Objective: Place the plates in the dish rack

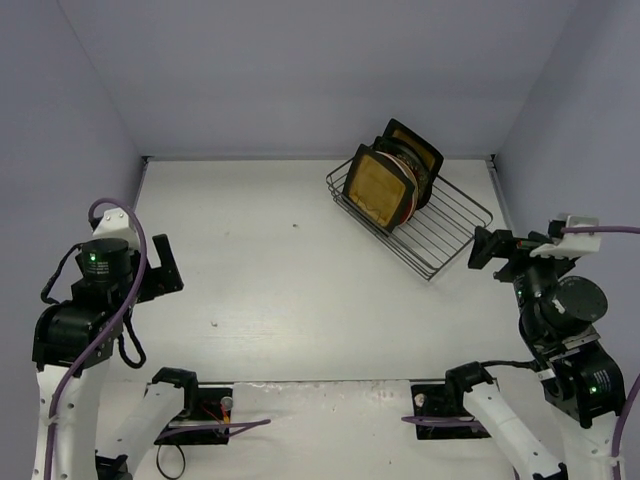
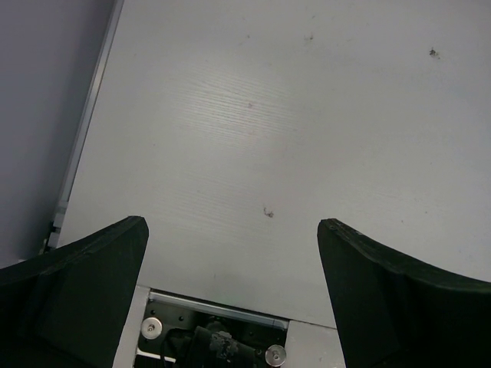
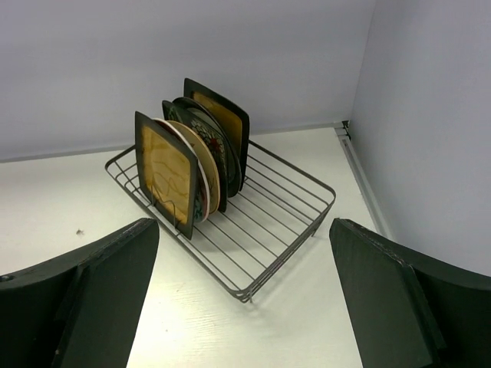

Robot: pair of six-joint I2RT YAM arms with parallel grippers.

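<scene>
The black wire dish rack stands at the far right of the table, also in the right wrist view. Several plates stand upright in its far end: a square amber plate with a dark rim in front, round cream and floral plates behind it, and a second square amber plate at the back. My right gripper is open and empty, just right of the rack. My left gripper is open and empty, at the table's left side.
The grey back wall and side walls close in the white table. A metal strip runs along the table's left edge. Arm mounts and cables lie at the near edge.
</scene>
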